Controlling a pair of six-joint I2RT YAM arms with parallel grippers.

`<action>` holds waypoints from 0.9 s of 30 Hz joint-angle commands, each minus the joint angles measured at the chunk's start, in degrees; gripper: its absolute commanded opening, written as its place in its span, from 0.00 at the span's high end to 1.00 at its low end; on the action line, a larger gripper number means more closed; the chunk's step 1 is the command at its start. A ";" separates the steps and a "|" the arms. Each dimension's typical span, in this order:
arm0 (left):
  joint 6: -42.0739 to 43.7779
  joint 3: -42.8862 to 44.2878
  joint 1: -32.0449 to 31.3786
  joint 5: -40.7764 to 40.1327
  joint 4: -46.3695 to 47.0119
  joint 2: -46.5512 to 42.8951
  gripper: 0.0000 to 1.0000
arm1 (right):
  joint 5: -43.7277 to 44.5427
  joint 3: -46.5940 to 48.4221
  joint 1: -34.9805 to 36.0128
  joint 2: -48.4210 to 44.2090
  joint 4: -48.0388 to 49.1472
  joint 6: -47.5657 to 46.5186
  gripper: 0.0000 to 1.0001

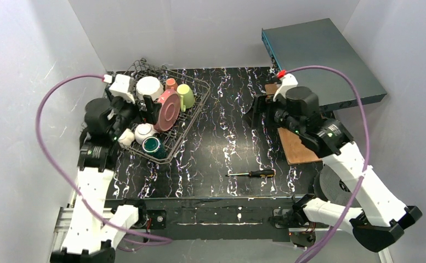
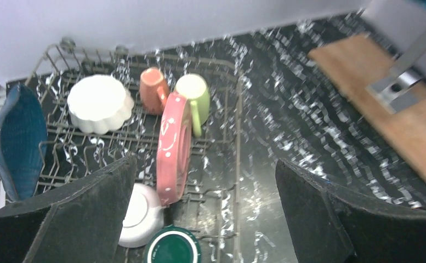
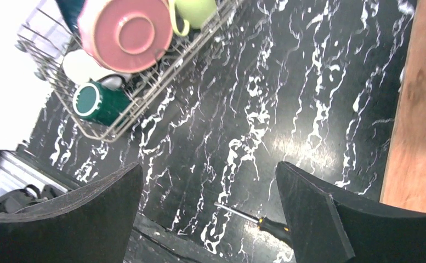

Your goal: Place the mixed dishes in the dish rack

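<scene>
The dish rack (image 1: 194, 118) stands at the back left and holds all the dishes. In the left wrist view the blue leaf plate (image 2: 16, 139) stands at the rack's left end. With it are the white bowl (image 2: 100, 103), the salmon cup (image 2: 154, 89), the yellow-green mug (image 2: 195, 96), the upright pink dotted plate (image 2: 175, 148), the floral cream bowl (image 2: 142, 213) and the green-inside cup (image 2: 172, 246). My left gripper (image 2: 204, 164) is open and empty above the rack's near part (image 1: 145, 112). My right gripper (image 3: 209, 164) is open and empty over the table, right of the middle.
A black-and-yellow screwdriver (image 1: 251, 174) lies on the marbled table near the front. A wooden board (image 1: 295, 142) lies at the right under the right arm. A teal-grey metal box (image 1: 320, 55) sits at the back right. White walls close in on three sides.
</scene>
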 commanded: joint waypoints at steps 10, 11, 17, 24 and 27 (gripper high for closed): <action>-11.35 12.79 -0.20 2.56 -4.75 -14.66 0.02 | 6.53 5.70 -0.09 -19.24 5.18 -6.61 0.02; -11.63 13.49 -0.20 2.25 -4.30 -15.72 0.02 | 5.99 4.98 -0.04 -21.49 6.74 -7.51 0.02; -11.16 17.44 -0.19 1.21 -5.19 -18.96 0.02 | 11.09 6.78 0.04 -29.23 9.75 -7.97 0.00; -10.26 18.90 -0.16 -0.68 -6.07 -21.04 0.02 | 17.21 10.49 -0.01 -30.22 8.41 -8.67 0.00; -10.00 19.65 -0.24 -0.72 -6.30 -20.48 0.02 | 18.69 10.24 0.01 -30.18 8.30 -7.98 0.00</action>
